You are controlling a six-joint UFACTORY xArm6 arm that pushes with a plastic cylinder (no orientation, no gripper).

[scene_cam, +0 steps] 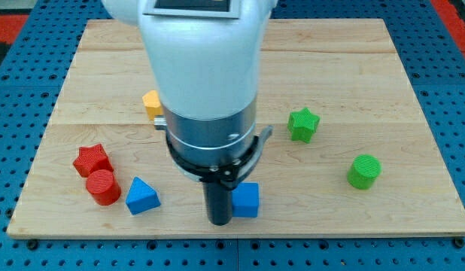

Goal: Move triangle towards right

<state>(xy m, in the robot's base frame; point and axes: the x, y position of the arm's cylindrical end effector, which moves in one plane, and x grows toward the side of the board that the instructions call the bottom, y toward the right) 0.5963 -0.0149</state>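
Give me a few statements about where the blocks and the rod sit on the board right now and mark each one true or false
1. The blue triangle lies to the view's left of my tip. True.
2. The red cylinder sits at the view's right edge. False: it is at the view's left, just below the red star.
3. The blue cube is right beside my tip. True.
4. The green star touches the green cylinder. False: they lie apart.

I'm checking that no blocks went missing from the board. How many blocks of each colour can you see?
Red: 2, a star and a cylinder
Blue: 2, a triangle and a cube
Green: 2, a star and a cylinder
Orange: 1, a block partly hidden by the arm
Total: 7
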